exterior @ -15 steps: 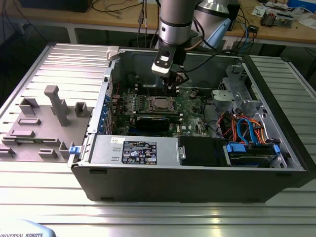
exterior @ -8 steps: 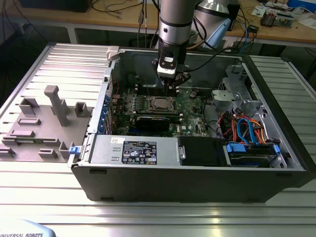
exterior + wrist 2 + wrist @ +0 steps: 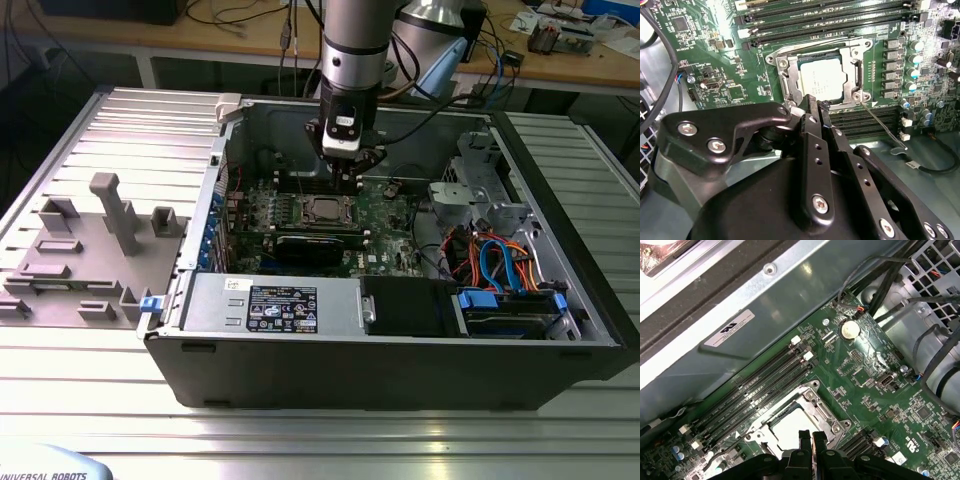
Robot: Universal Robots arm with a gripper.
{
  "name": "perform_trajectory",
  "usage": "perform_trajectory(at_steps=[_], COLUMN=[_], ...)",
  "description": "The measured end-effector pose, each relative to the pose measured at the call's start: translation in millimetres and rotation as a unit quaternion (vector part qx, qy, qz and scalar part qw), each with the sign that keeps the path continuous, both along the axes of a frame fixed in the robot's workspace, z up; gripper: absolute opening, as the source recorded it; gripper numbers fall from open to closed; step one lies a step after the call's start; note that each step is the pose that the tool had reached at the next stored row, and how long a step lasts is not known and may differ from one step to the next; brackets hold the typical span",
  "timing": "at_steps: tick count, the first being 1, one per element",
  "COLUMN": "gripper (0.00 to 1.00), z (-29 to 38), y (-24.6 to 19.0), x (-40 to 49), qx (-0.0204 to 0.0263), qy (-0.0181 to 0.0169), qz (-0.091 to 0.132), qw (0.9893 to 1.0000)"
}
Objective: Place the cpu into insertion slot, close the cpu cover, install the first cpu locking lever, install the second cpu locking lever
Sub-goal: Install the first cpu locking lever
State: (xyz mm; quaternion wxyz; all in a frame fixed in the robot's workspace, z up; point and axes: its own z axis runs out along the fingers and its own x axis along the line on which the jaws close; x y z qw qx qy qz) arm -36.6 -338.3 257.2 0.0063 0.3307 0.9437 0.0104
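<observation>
The cpu (image 3: pixel 821 79), a silvery square chip, lies flat in the insertion slot (image 3: pixel 306 210) on the green board. The cpu cover (image 3: pixel 858 65), a thin metal frame, lies down around it. A thin wire locking lever (image 3: pixel 881 126) sticks out loose from one corner of the socket, away from the frame. My gripper (image 3: pixel 818 103) hovers just above the socket's edge, its two black fingers nearly closed, with a narrow gap between them. In the first wrist view the gripper (image 3: pixel 812 436) sits over the chip's (image 3: pixel 790 426) rim. In the exterior view the gripper (image 3: pixel 347 180) hangs just behind the socket.
Long black memory slots (image 3: pixel 830 22) run beside the socket. A black card (image 3: pixel 318 245) lies in front of it, then the power supply (image 3: pixel 280 305). Drive bays and coloured cables (image 3: pixel 500 265) fill the case's right. The case walls (image 3: pixel 400 120) stand close. A grey fixture tray (image 3: pixel 90 250) sits outside.
</observation>
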Motion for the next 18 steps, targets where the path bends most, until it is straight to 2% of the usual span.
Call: perform_trajectory(at_steps=[8,12,14,16,18], gripper=[0.16,0.16,0.16,0.16,0.16], z=[0.0,0.0,0.0,0.0,0.0], y=[-0.1,0.0,0.0,0.0,0.0], x=[0.0,0.0,0.0,0.0,0.0], qx=[0.0000,0.0000,0.0000,0.0000,0.0000], qy=[0.0000,0.0000,0.0000,0.0000,0.0001], qz=[0.001,0.026,0.056,0.073,0.094], qw=[1.0000,0.9997,0.9984,0.9973,0.9955])
